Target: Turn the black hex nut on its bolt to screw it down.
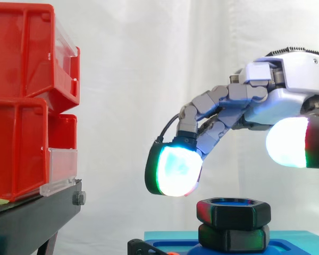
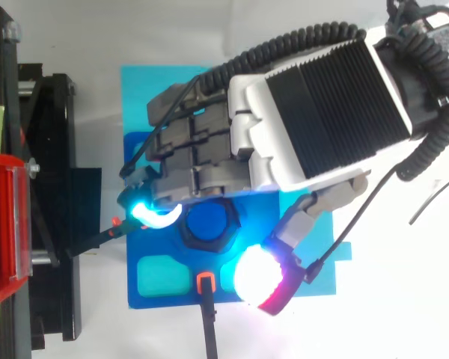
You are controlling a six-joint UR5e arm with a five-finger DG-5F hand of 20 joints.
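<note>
Black hex nut [image 1: 234, 209] sits on the blue base [image 2: 146, 97], well right of the red bins [image 1: 26, 101]. It's stacked on a 2nd black hex piece [image 1: 234, 237], with the blue bolt [image 2: 209, 221] showing thru its hole. Looks like hard plastic imo: light, stiff, prob a bit slick, so pinch opposite flats, not corners. Chunky, six flat sides, wide bore. Hand [image 2: 314, 112] hovers just above, fingers bent but apart from the thumb, holding nothing.

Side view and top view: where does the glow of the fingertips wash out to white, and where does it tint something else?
Side view: the pad nearest the black hex nut glows whitish cyan, and the nut's left face catches red. Top view: the lower pad burns out white.
</note>
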